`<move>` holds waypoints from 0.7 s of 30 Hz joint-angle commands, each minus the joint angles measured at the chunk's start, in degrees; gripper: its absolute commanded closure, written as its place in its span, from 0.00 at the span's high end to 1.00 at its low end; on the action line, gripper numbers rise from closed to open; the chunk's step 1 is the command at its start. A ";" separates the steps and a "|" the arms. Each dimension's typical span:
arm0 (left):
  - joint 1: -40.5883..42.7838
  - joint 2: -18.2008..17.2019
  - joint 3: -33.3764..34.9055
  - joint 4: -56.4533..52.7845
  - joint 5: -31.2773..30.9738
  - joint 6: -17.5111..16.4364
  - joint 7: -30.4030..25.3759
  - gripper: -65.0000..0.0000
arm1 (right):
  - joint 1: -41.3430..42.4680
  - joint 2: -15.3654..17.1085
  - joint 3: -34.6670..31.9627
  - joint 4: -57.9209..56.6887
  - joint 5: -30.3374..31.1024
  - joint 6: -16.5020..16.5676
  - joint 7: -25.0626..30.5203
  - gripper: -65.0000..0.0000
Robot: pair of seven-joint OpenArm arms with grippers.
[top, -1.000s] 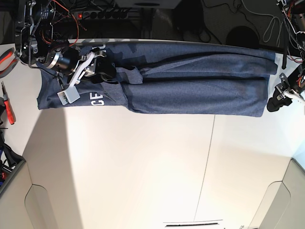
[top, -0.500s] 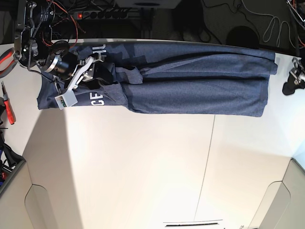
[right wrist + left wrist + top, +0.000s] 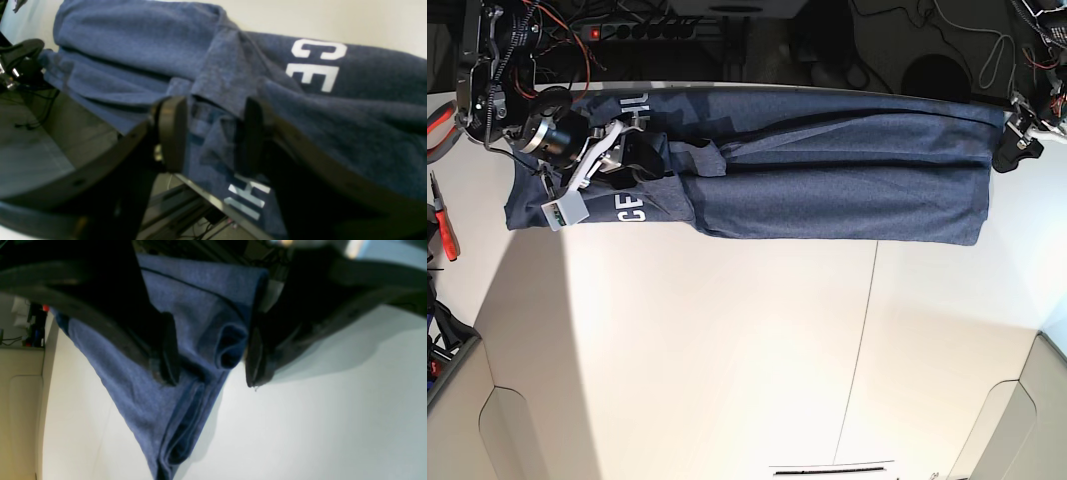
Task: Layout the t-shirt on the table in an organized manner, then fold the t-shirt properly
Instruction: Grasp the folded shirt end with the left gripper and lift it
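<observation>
Now the shirt (image 3: 827, 170) lies as a long folded band along the far edge of the counter (image 3: 727, 340), its lettering toward the right arm's end. Its right end effector (image 3: 208, 133) straddles a raised fold of cloth, fingers apart. At the other end, the left end effector (image 3: 208, 360) stands partly open over the shirt's corner, gripping nothing.
</observation>
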 commanded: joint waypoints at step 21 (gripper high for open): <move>-0.33 -1.51 1.99 0.92 7.98 -0.52 -7.56 0.55 | 0.42 0.28 0.22 1.09 1.09 0.26 0.92 0.43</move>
